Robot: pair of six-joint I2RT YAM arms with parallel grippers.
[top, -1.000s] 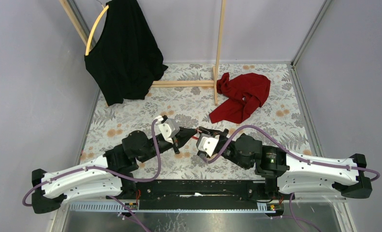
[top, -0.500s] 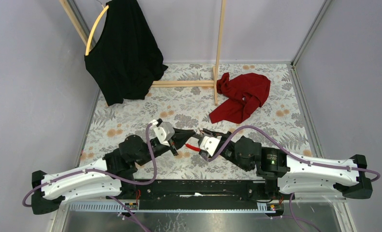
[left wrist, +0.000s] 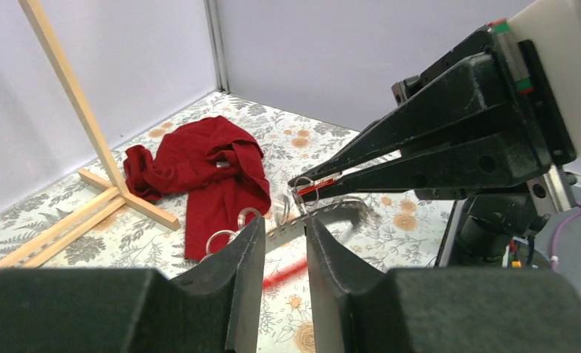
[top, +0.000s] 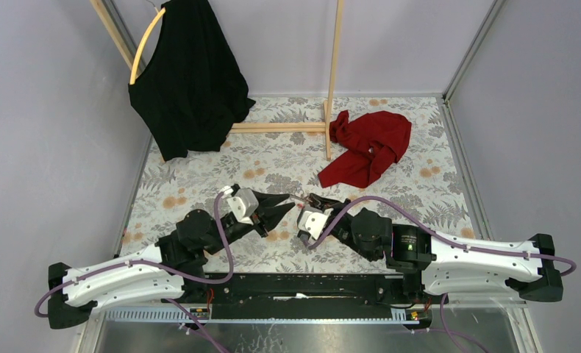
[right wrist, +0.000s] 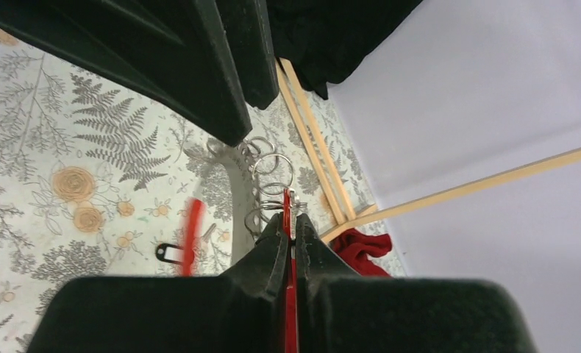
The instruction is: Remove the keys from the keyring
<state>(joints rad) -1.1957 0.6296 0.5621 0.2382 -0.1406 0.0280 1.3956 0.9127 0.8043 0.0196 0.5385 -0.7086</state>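
My right gripper (top: 307, 198) (right wrist: 288, 220) is shut on the bright red section of the keyring (right wrist: 287, 202), held above the table. Several thin metal rings (right wrist: 269, 173) and the blurred grey strap (right wrist: 240, 195) hang from it. In the left wrist view the right gripper (left wrist: 302, 185) pinches that red piece. My left gripper (top: 283, 204) (left wrist: 284, 224) is open just left of it, jaws a little apart and empty. A blurred red key tag (right wrist: 192, 235) (left wrist: 284, 273) shows below. A key with a black oblong head (right wrist: 168, 254) lies on the floral table.
A red cloth (top: 368, 147) lies at the back right beside a wooden rack (top: 332, 81). A black garment (top: 192, 81) on a yellow hanger hoop (top: 144, 44) hangs at the back left. Grey walls close in on the floral table (top: 199, 176).
My left gripper has started to open and shifted only slightly left, still close to the right gripper. The right gripper has shifted slightly left, still holding the keyring. The red tag is blurred in motion.
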